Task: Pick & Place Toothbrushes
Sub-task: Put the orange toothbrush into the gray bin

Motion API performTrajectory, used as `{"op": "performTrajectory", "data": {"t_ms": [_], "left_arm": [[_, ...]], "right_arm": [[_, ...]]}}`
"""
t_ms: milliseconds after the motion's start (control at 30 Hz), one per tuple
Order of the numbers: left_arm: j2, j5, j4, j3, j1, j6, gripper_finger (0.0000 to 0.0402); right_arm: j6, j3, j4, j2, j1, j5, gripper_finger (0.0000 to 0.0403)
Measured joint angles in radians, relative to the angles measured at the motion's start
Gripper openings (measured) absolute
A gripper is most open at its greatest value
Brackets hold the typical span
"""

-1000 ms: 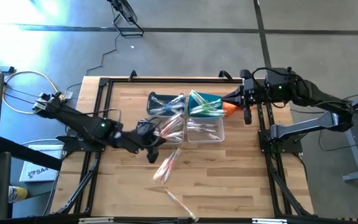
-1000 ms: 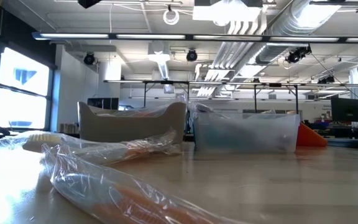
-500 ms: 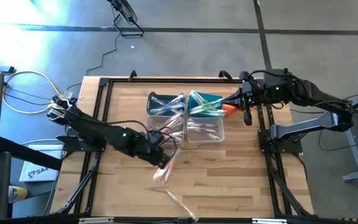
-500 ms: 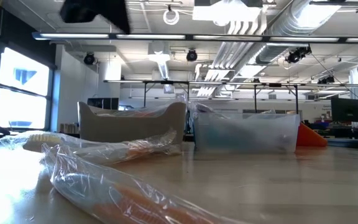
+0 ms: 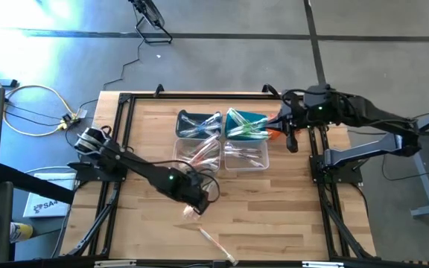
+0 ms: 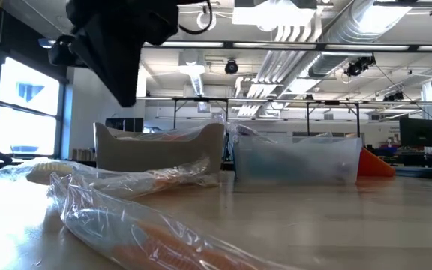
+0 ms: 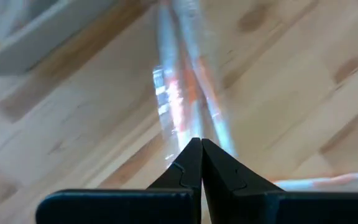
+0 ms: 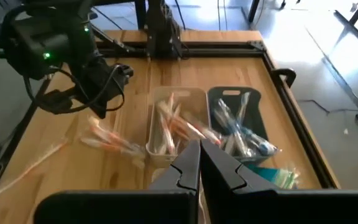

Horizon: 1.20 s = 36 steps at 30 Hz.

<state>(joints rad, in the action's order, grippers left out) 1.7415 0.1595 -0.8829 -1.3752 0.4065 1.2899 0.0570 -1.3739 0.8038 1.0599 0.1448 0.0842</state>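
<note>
Left end effector (image 5: 194,202), fingers pressed together and gripping nothing, is hanging over loose toothbrushes (image 5: 193,211) on the bench (image 5: 274,208) in the high view; right end effector (image 5: 290,141), also closed, is waiting beside the bins (image 5: 246,156). Low view: wrapped toothbrushes (image 6: 137,225) are lying near the camera. Left wrist view: closed fingertips (image 7: 194,163) are pointing at toothbrushes (image 7: 182,99). Right wrist view: bins (image 8: 166,124) are holding more.
</note>
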Motion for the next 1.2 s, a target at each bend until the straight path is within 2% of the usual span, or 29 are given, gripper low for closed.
{"op": "performTrajectory", "data": {"t_ms": [233, 400, 767, 1200], "left_arm": [[0.062, -0.025, 0.022, 0.001, 0.0, -0.002, 0.0], [0.093, -0.081, 0.036, -0.001, 0.0, -0.001, 0.0003], [0.143, -0.098, 0.03, 0.0, 0.0, -0.004, 0.0097], [0.159, -0.089, 0.072, 0.016, 0.0, -0.01, 0.0102]], "right_arm": [[0.005, 0.0, 0.008, 0.045, 0.006, 0.0, 0.0004], [0.019, 0.0, 0.011, 0.069, 0.006, 0.0, 0.0004], [0.021, 0.0, 0.018, 0.068, 0.006, -0.003, 0.0004], [0.027, 0.0, 0.047, 0.068, 0.006, -0.004, 0.0004]]}}
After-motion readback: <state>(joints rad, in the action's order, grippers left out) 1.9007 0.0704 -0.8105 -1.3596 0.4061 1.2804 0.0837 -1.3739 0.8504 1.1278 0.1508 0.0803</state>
